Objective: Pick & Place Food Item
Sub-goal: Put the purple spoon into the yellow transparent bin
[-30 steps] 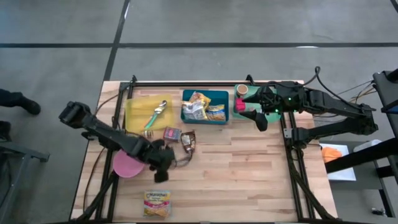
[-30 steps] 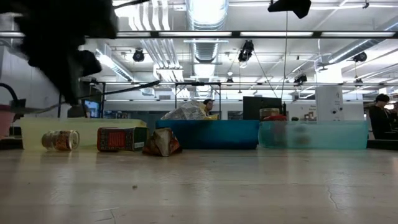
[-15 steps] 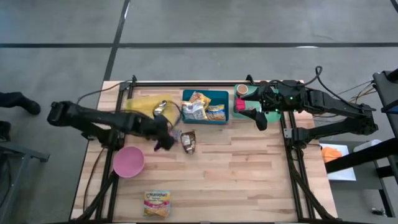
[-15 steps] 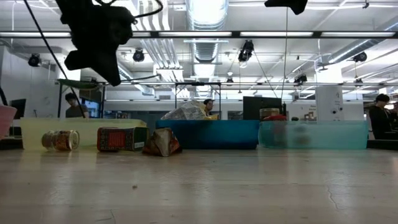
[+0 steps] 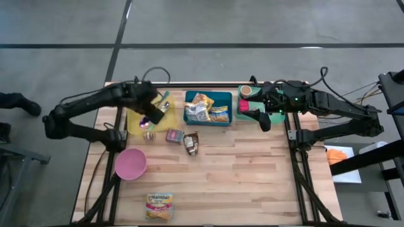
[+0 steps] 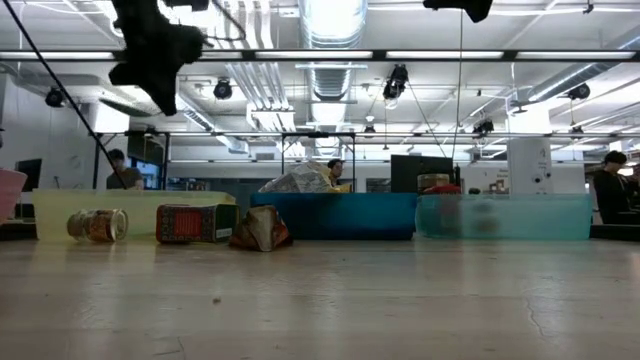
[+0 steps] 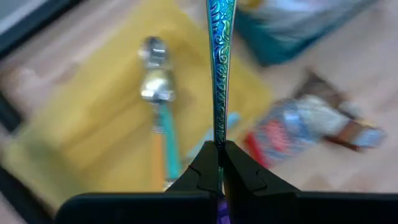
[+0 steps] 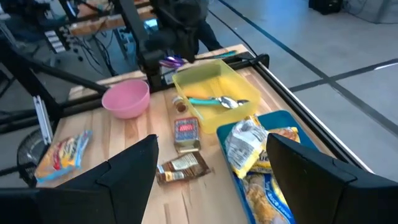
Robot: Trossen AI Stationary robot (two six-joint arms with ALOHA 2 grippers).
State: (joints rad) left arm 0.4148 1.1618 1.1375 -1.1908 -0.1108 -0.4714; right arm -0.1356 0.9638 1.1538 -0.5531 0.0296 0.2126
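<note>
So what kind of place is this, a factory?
More likely a robotics lab or workshop. Bare ceiling ducts and strip lights hang overhead, people sit at desks behind, and two robot arms work at a wooden table with food packets.

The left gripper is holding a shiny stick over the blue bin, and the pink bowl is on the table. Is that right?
Almost. The left gripper is shut on the shiny utensil handle, but it hangs over the yellow bin, not the blue bin. The high view and the left wrist view both show yellow beneath it. The pink bowl does sit on the table.
</note>
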